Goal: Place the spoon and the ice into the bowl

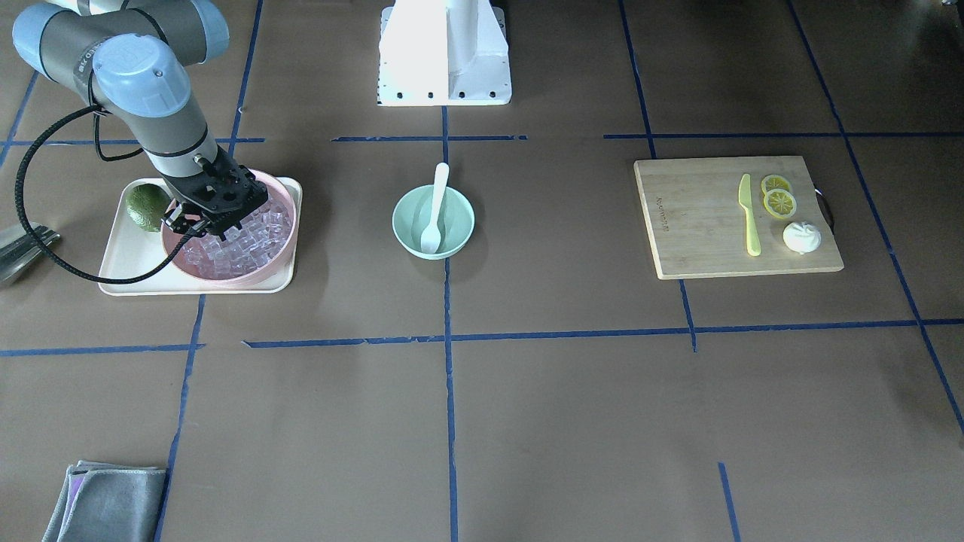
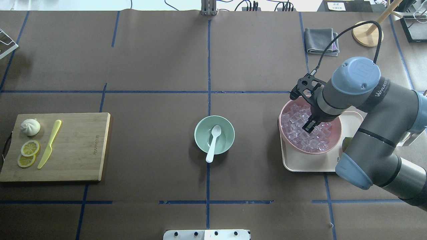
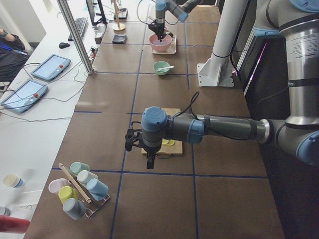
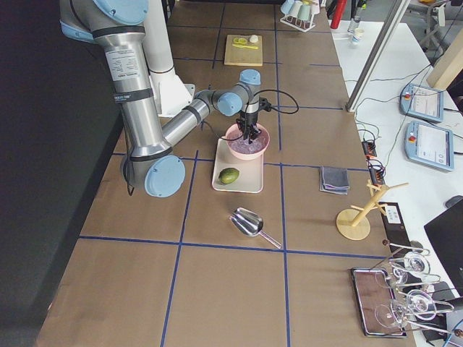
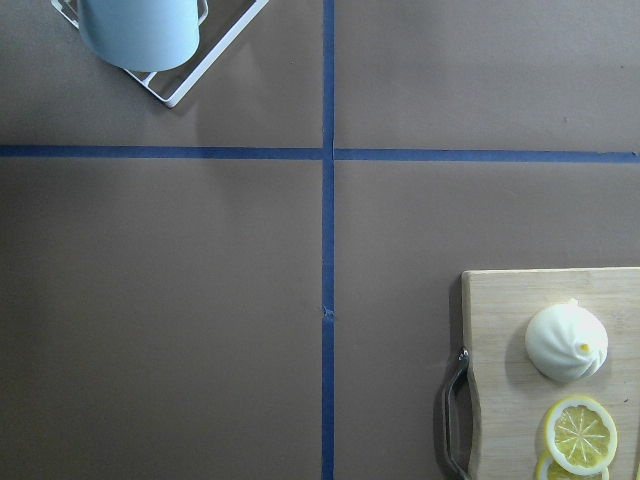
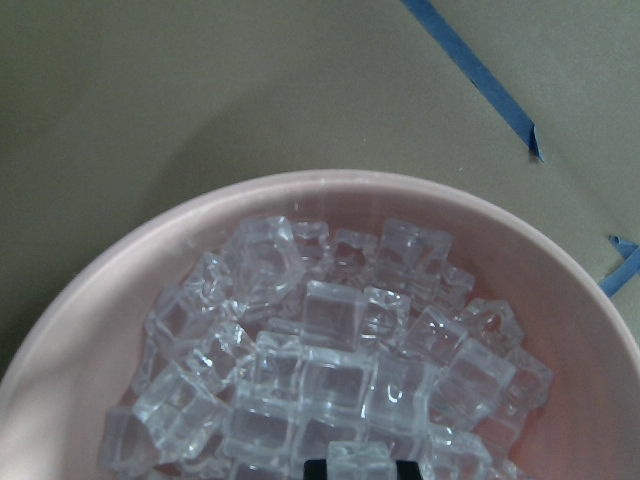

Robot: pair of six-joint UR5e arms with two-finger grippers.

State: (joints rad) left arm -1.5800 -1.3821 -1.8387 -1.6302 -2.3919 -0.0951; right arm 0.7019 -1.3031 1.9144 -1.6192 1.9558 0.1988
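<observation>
Ice [image 6: 340, 320], likely slick, light and rigid, fills the pink bowl [image 2: 283, 133] near the counter's right end, where the right gripper [image 2: 308, 127] is closing its jaws to clamp one cube across flat opposite faces, the surest hold; whether the left gripper [image 3: 150, 162] has its jaws apart I cannot tell.

Cutting board [image 2: 83, 146], yellow knife [image 2: 50, 143], lemon slices [image 2: 30, 148], bun [image 2: 30, 127], grey cloth [image 2: 320, 40]

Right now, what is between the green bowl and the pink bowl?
Nothing, only bare table between green bowl and pink bowl, in the overhead view.
</observation>
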